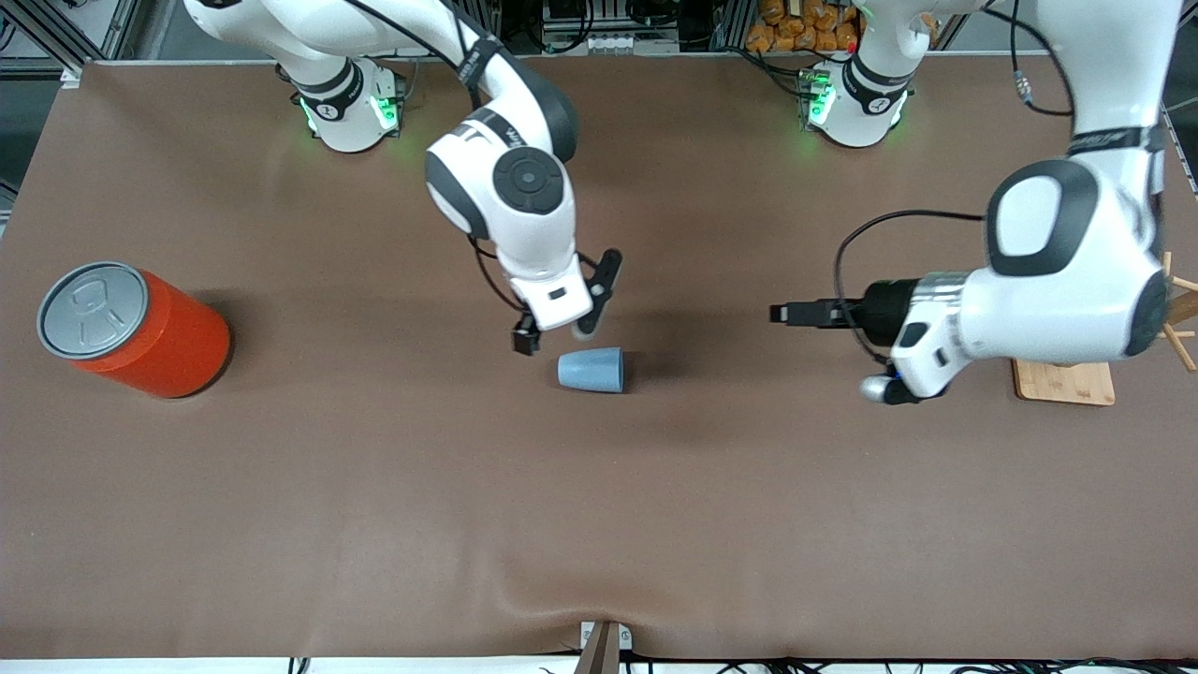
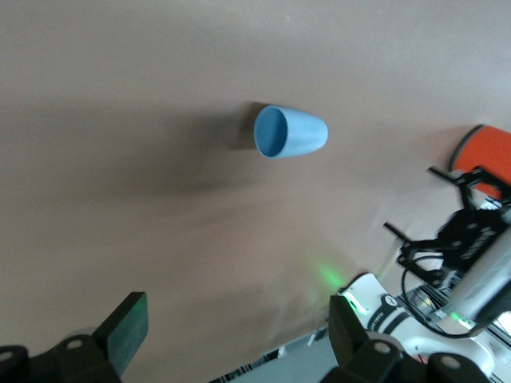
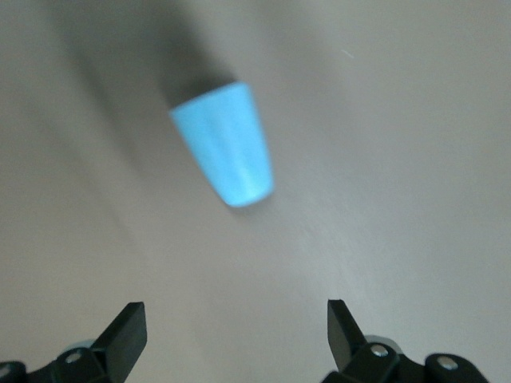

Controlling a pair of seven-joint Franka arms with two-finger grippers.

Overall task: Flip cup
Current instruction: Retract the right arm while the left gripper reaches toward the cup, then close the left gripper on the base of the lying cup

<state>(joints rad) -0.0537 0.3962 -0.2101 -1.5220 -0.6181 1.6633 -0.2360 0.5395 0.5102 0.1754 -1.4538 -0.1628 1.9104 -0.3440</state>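
The cup (image 1: 591, 369) lies on its side mid-table, and the right gripper (image 1: 562, 337) moves high over its 11 o'clock, jaws spread wide, while the left gripper (image 1: 791, 314), also spread wide, moves at its 3 o'clock.

Robot lab, aluminium framing (image 1: 56, 33), cabling, brown table (image 1: 374, 524)

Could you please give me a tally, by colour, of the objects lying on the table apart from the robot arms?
Light blue: 1, the cup on its side
Orange: 1, the can with a grey lid
Wood: 1, the wooden stand
Total: 3
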